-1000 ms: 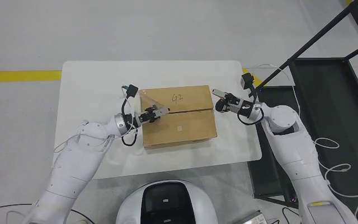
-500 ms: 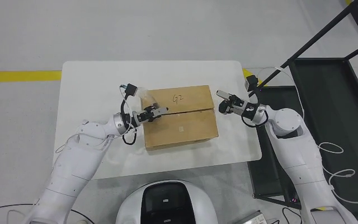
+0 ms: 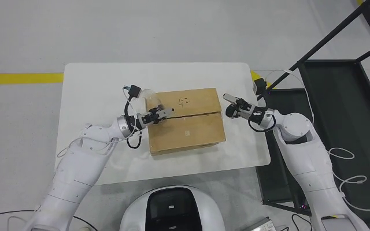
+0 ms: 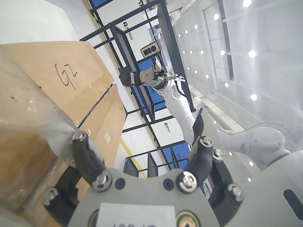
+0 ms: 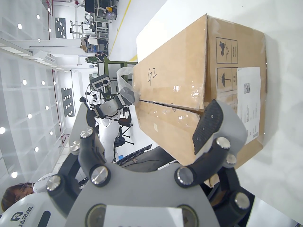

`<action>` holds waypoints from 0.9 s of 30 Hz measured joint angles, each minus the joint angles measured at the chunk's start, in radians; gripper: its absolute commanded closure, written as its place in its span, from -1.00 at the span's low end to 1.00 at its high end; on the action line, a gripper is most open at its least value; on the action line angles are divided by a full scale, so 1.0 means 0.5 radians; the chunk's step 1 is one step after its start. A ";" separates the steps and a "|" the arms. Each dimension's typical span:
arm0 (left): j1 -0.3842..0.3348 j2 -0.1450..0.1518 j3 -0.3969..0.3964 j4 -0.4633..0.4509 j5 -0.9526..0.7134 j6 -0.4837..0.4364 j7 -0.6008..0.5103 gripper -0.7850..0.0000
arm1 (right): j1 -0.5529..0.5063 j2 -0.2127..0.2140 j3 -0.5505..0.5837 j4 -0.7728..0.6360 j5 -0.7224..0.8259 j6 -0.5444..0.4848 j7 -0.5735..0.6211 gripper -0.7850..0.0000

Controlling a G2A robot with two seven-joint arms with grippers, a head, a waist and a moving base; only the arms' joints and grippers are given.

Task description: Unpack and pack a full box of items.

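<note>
The box [image 3: 185, 124] sat shut in the middle of the surface [image 3: 92, 92], your left pincer [image 3: 162, 114] spread at one end of its seam [image 3: 193, 114] with loose clear tape [image 3: 144, 95] against one finger [image 4: 82, 150], probably to strip the seal, while your right pincer [image 3: 229, 105] hung released just beside the box's opposite end.

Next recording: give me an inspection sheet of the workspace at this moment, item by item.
Surface: white table, carrying the box.
Job's things: cardboard box, flaps shut, handwritten mark on top; clear tape lifted in a loop off one end of its seam.
Clutter: nothing seen.
Grippers: left gripper open at that seam end, tape against one finger; right gripper open, just off the opposite end, not touching.
Cables: black cable looped at the left wrist; white cables over the dark rack by the right arm.
Surroundings: yellow floor line; dark rack beside the table.
</note>
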 measured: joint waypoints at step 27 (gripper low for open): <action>0.016 -0.008 -0.034 0.012 0.014 -0.371 -0.005 -1.00 | -0.056 0.010 0.014 -0.106 0.038 -0.115 0.045 -1.00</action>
